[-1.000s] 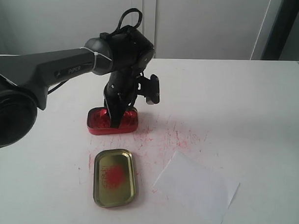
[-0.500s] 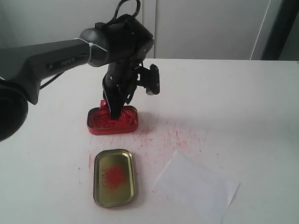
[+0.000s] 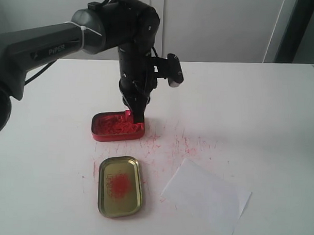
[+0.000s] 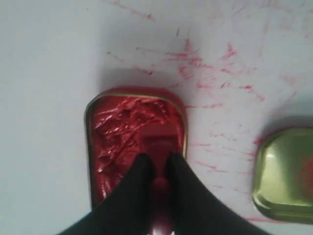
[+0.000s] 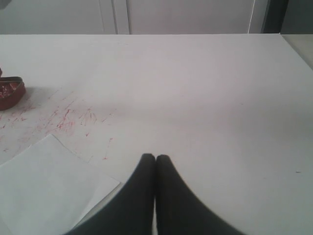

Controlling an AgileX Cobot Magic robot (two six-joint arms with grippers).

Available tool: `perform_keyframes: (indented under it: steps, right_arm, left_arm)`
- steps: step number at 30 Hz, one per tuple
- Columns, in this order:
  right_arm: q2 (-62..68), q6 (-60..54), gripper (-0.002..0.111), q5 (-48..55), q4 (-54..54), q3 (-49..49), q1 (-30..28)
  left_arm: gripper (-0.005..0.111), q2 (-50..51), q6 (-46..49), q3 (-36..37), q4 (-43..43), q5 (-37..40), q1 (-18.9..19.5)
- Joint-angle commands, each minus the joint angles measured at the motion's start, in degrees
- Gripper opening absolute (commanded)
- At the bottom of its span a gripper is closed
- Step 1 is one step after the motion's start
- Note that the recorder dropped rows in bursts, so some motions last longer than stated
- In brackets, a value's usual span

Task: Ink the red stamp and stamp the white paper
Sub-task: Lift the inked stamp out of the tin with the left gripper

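Observation:
My left gripper point(image 3: 137, 115) point(image 4: 157, 159) points straight down and is shut on the red stamp point(image 4: 160, 143), whose knob sits between the black fingers. The stamp point(image 3: 129, 115) hangs over the right end of the red ink tin point(image 3: 117, 128) point(image 4: 120, 142), at or just above the crumbly ink. The white paper point(image 3: 206, 196) point(image 5: 44, 193) lies flat at the front right, apart from the tin. In its wrist view my right gripper point(image 5: 155, 157) is shut on nothing, held well above bare table beside a corner of the paper. The exterior view does not show it.
A gold-coloured tin lid point(image 3: 120, 187) point(image 4: 286, 171) with a red smudge lies open side up in front of the ink tin. Red ink streaks point(image 3: 179, 144) mark the white table point(image 3: 260, 111) between tin and paper. A wall stands behind the table.
My left arm has risen and shifted right, from pressing low into the tin's middle to the tin's right end, with the stamp still between its fingers. Tin, lid and paper have not moved.

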Motion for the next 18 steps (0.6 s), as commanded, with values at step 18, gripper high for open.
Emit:
perform_keyframes:
  steps: [18]
  right_arm:
    - [-0.3,0.1,0.000,-0.9,-0.1,0.3,-0.4]
  left_arm:
    - [0.000,-1.8,6.6,-0.4,-20.1,4.4,-3.9]
